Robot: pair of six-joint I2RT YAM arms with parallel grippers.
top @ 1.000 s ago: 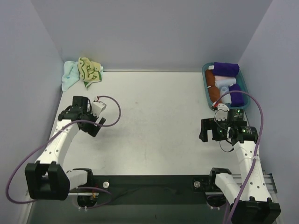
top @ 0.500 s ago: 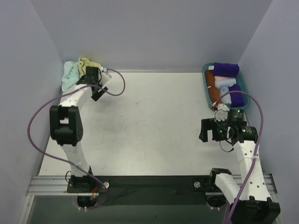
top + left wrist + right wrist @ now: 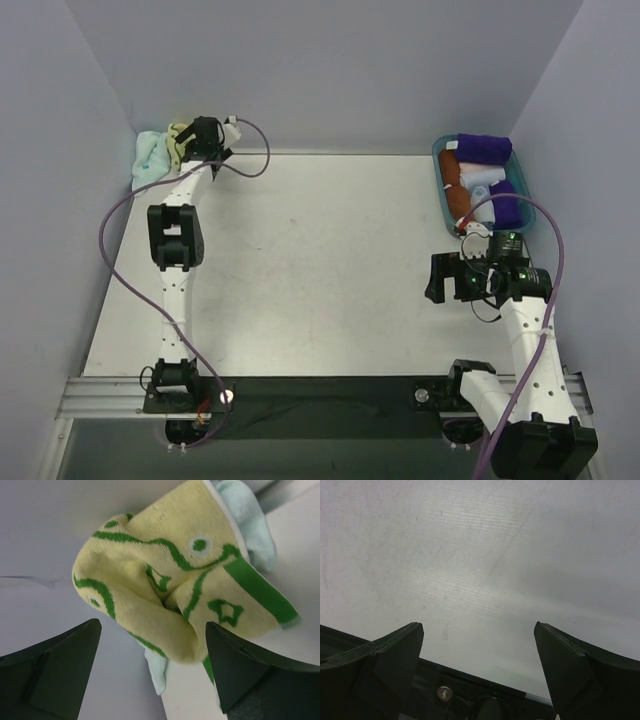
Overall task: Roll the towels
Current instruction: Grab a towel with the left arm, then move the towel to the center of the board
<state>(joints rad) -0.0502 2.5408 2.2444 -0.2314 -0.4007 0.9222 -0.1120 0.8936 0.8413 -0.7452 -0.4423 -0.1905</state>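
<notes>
- The mint-aqua towel (image 3: 148, 163) lies in the far left corner of the table (image 3: 320, 260), a soft plain heap. Its length runs roughly along the left wall.
- The pale yellow towel (image 3: 175, 580) sits bunched on and beside it, against the back wall. It is terry-like and folded into rounded humps, with green squiggles and diamonds. In the left wrist view its length runs across the frame, the green-banded hem towards the right finger.
- The left gripper (image 3: 151, 630) is at this heap with its dark wedge fingers spread wide. The yellow towel is ahead of them, not pinched.
- The right gripper (image 3: 479, 630) hovers over bare, faintly scuffed tabletop, fingers wide apart and holding nothing.
- A teal bin (image 3: 440, 190) at the far right holds purple, orange and white rolls.
</notes>
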